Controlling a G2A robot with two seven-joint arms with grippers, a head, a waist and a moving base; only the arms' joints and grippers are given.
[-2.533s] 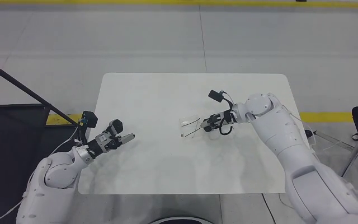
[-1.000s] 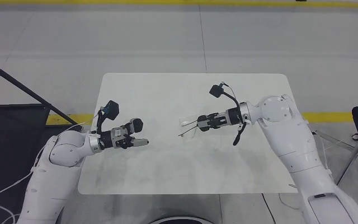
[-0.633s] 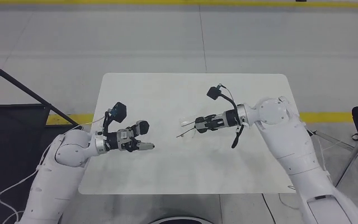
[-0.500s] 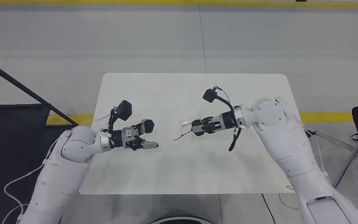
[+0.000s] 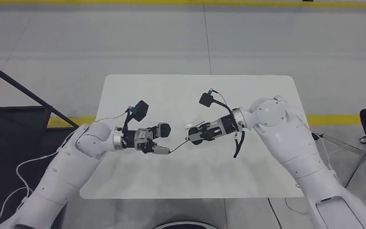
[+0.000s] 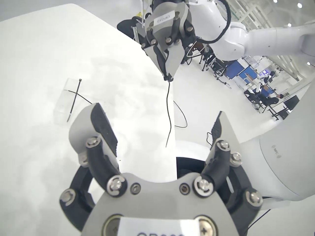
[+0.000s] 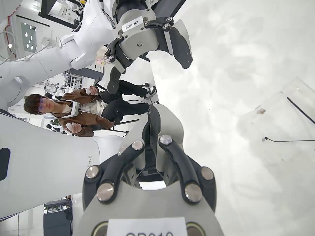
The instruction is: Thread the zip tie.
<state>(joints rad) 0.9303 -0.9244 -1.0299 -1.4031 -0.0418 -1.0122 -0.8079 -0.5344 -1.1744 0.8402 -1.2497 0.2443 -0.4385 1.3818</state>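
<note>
Left claw [image 5: 164, 141] nearer thin zip tie [image 6: 168, 109]

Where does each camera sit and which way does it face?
Top view: above the arms, looking down at the table; both arms show.
Left wrist view: left wrist, past the left end effector at the right end effector holding the zip tie.
Right wrist view: right wrist, past its own end effector toward the left one.
Both wrist views share spare zip ties.
</note>
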